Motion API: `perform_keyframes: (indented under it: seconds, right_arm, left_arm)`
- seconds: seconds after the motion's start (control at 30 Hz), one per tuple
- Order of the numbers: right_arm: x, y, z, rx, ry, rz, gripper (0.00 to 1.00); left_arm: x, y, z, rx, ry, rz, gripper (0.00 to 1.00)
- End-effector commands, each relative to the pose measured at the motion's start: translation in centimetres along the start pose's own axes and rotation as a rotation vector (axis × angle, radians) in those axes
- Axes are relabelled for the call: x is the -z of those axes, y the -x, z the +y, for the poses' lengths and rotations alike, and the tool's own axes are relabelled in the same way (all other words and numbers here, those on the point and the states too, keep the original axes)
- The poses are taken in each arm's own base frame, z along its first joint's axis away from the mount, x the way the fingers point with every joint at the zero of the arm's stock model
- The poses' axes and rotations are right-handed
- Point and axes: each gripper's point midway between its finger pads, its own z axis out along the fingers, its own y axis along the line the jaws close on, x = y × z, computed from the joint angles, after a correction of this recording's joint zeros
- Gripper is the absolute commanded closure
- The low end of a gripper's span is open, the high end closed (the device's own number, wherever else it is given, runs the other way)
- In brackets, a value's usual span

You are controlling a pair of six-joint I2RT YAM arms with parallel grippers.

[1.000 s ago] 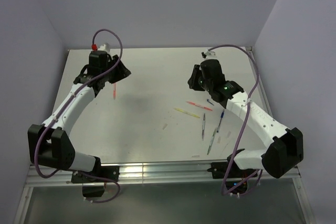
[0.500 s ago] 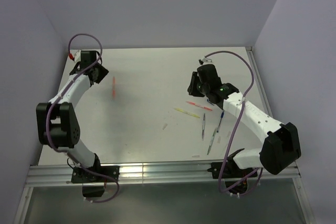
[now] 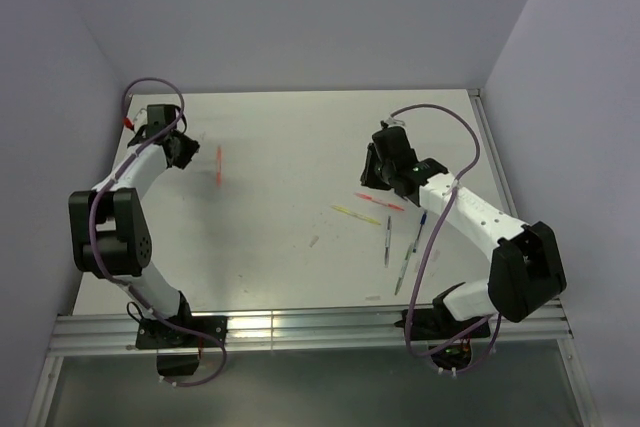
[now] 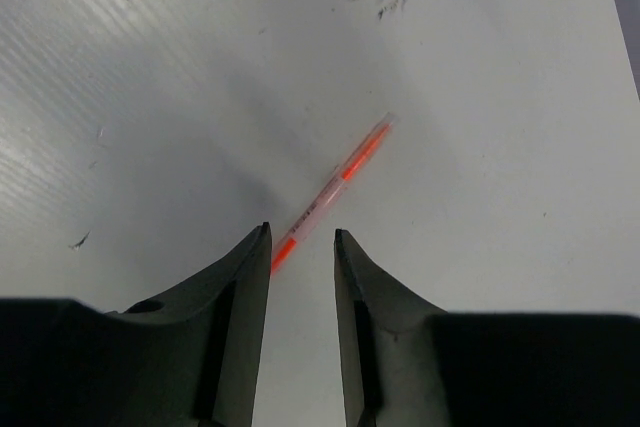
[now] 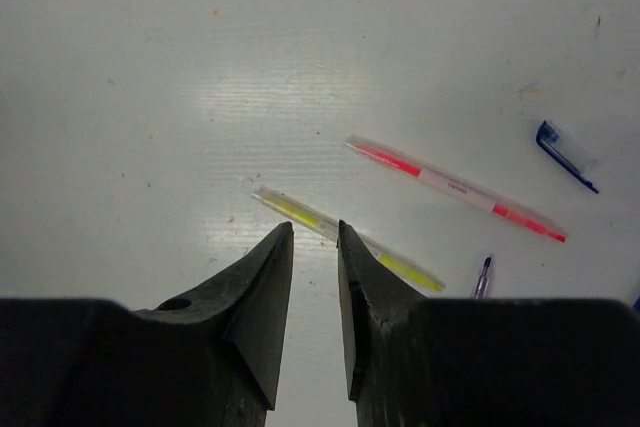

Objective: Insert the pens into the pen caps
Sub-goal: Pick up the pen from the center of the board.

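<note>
- The left gripper [image 4: 302, 237] is empty, its jaws a narrow gap apart, and points at the orange pen [image 4: 335, 192] lying alone on the table [image 3: 290, 127]
- The right gripper [image 5: 315, 229] is also slightly parted and holds nothing; it hovers over the yellow pen [image 5: 395, 265], with the red pen [image 5: 455, 190] and blue cap [image 5: 565, 155] nearby
- Such thin pens may roll or slip aside as the jaws close
- A crooked hold would likely make the tip miss the tiny cap

Open table [image 3: 290, 137] centre (pens [image 3: 381, 201] clustered right, orange pen [image 3: 219, 165] left)
</note>
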Motion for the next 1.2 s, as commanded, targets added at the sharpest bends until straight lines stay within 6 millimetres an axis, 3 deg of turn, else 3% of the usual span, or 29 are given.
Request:
perform_keyframes:
  seconds: [0.0,0.13,0.4,0.6,0.7,0.87,1.17]
  right_arm:
    - [-0.6,-1.3,-1.7,-0.118,-0.080,0.036,0.68]
    - [-0.8,-2.7,-2.0,-0.222,-0.098,0.064,0.66]
    - [-1.8,-5.9,-2.4,-0.539,-0.198,0.145,0.66]
    - [-2.4,-6.5,-3.2,-0.767,-0.347,0.118,0.64]
    - [-2.7,-7.2,-2.7,-0.835,-0.386,0.129,0.62]
    - [-2.9,-8.3,-0.8,-0.909,-0.413,0.159,0.59]
    - [-3.2,-10.7,-1.8,-1.021,-0.484,0.162,0.56]
  left_arm:
    - [3.1,0.3,-1.8,0.003,-0.115,-0.001,0.64]
    - [6.0,-0.5,-2.4,0.004,-0.215,0.025,0.63]
    - [10.5,-4.6,-4.2,-0.054,-0.369,0.104,0.63]
    - [13.5,-5.7,-4.1,-0.062,-0.441,0.076,0.61]
    - [15.8,-6.6,-5.0,-0.103,-0.499,0.060,0.59]
    - [16.9,-6.8,-5.3,-0.108,-0.538,0.058,0.57]
    - [18.3,-5.9,-5.6,-0.115,-0.578,0.034,0.54]
